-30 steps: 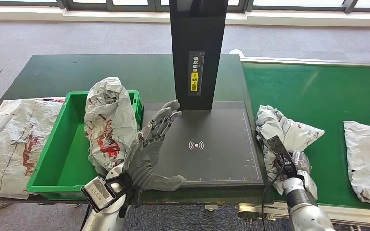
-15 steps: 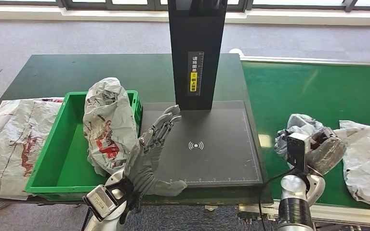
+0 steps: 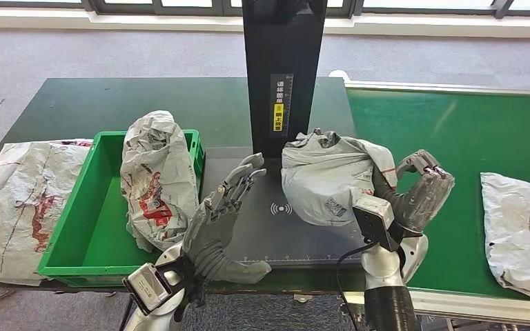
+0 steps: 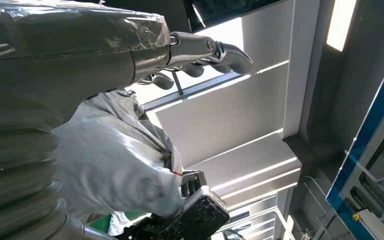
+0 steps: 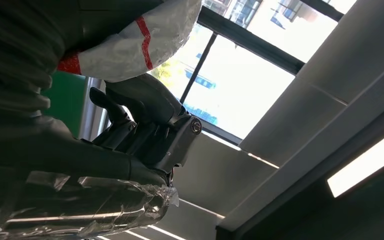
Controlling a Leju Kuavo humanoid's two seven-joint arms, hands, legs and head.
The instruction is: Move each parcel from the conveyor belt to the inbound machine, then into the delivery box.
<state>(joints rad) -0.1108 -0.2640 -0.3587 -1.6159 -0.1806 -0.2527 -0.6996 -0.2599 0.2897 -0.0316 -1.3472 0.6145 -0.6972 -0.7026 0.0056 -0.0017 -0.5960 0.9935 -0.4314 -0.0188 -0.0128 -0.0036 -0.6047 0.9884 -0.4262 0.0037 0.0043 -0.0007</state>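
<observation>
Head view: we saw the right hand (image 3: pixel 421 196) w/ fingers clamped on a crumpled grey parcel (image 3: pixel 328 176), held over the inbound machine (image 3: pixel 286 214); left hand (image 3: pixel 221 217) w/ fingers apart, holding nothing. Left wrist view: parcel (image 4: pixel 110 165) wrinkled, shiny. Right wrist view: fingers (image 5: pixel 145 112) curled under the parcel's (image 5: pixel 140 37) red-marked wrap.

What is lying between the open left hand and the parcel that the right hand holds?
In the head view, bare black scanner plate with its white signal mark separates left hand from parcel, gripped by right hand.
</observation>
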